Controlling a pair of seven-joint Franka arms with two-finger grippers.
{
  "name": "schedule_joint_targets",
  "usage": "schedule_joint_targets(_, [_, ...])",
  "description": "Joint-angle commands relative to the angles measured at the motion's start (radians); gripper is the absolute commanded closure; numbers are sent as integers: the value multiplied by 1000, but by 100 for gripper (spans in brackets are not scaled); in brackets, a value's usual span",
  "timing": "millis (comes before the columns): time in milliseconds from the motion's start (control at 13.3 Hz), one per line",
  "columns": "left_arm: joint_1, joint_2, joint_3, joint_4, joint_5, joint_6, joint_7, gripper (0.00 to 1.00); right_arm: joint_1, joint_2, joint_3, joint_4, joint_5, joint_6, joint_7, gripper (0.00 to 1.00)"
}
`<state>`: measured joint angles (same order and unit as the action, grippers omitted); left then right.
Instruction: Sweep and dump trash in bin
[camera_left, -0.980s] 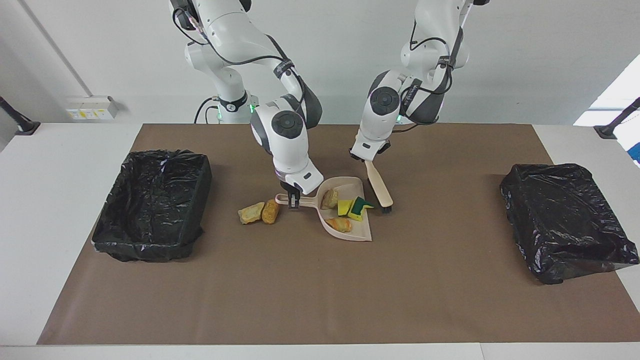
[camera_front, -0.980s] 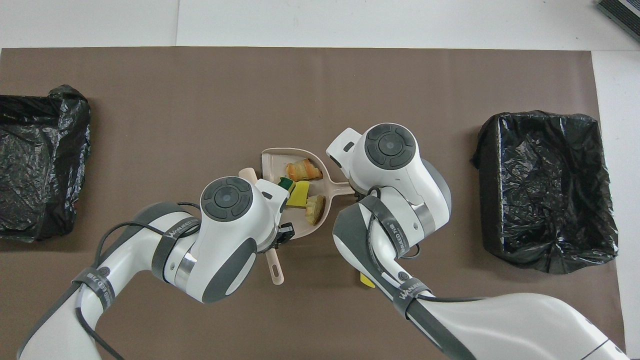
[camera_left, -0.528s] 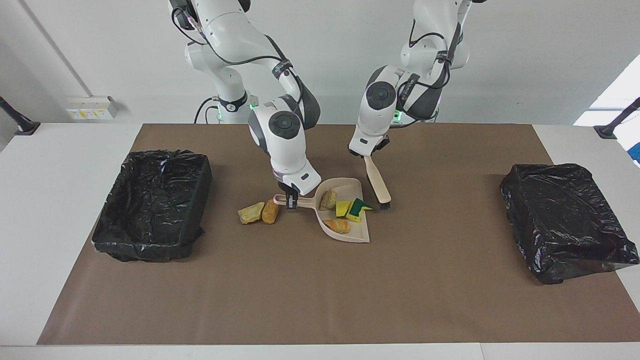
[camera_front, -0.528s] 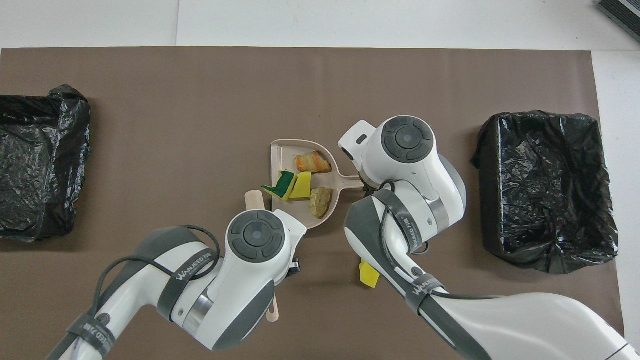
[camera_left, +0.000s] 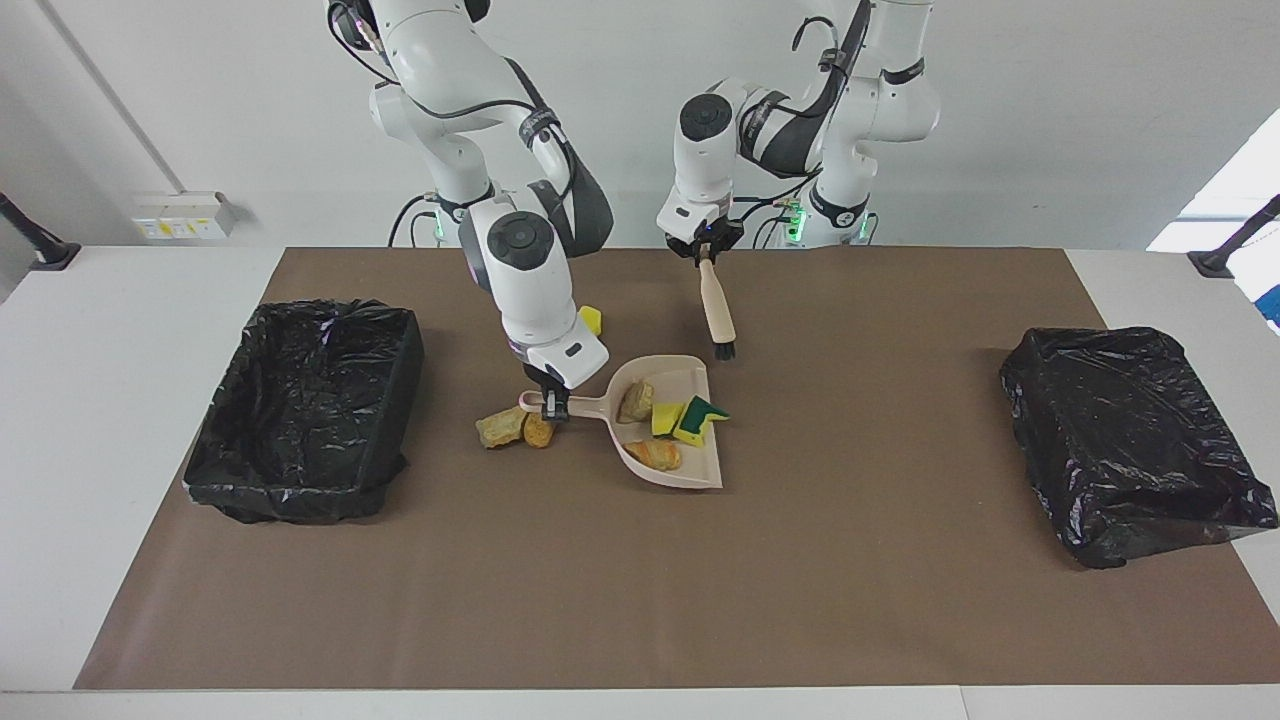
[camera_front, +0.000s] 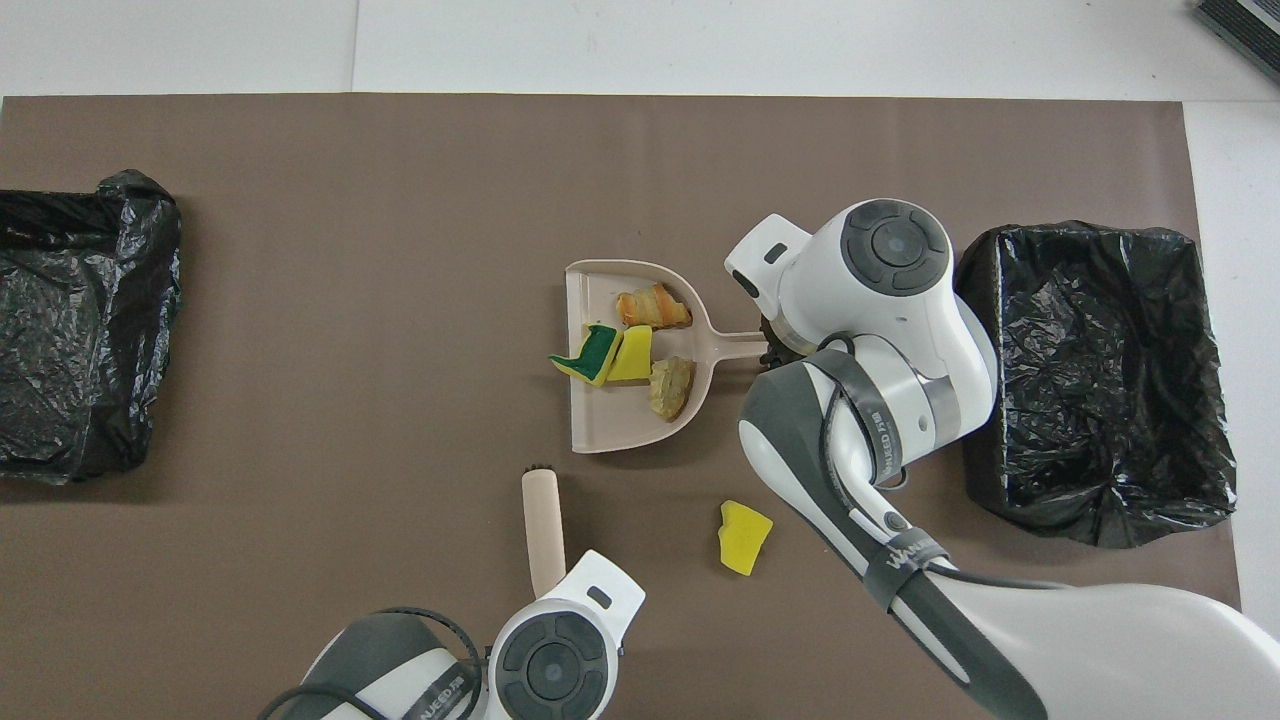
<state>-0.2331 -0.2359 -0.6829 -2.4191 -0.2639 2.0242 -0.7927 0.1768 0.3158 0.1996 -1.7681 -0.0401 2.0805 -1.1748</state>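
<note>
My right gripper (camera_left: 548, 401) is shut on the handle of the beige dustpan (camera_left: 690, 473), which it holds level and low over the brown mat. In the pan lie several pieces of trash: a tan chunk (camera_left: 635, 400), a yellow sponge piece (camera_left: 664, 418), a green-backed piece (camera_left: 698, 417) and a golden bread piece (camera_left: 652, 455). Two tan chunks (camera_left: 512, 428) sit on the mat under the handle. Another yellow sponge piece (camera_front: 743, 535) lies nearer to the robots. My left gripper (camera_left: 704, 252) is shut on the brush (camera_left: 717, 315), raised, bristles down, apart from the pan.
A black-lined bin (camera_left: 300, 405) stands at the right arm's end of the table, its opening up. A second black-lined bin (camera_left: 1130, 440) stands at the left arm's end. The brown mat (camera_left: 640, 600) covers the table between them.
The left arm pulled the brush back from the dustpan, toward the robots. The right gripper carried the loaded dustpan toward the right arm's end, its handle now over the two tan chunks.
</note>
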Motion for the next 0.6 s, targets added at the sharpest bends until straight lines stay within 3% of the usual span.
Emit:
schedule_joint_targets(0, [-54,-60,3,-72,-90,28,33,100,-54,-30,9,36,69,-71,-78,100])
schedule_joint_targets(528, [-115,-118,-3,-164,-248,136,177,100,-213,-38,9,174,85,-240,-138,100])
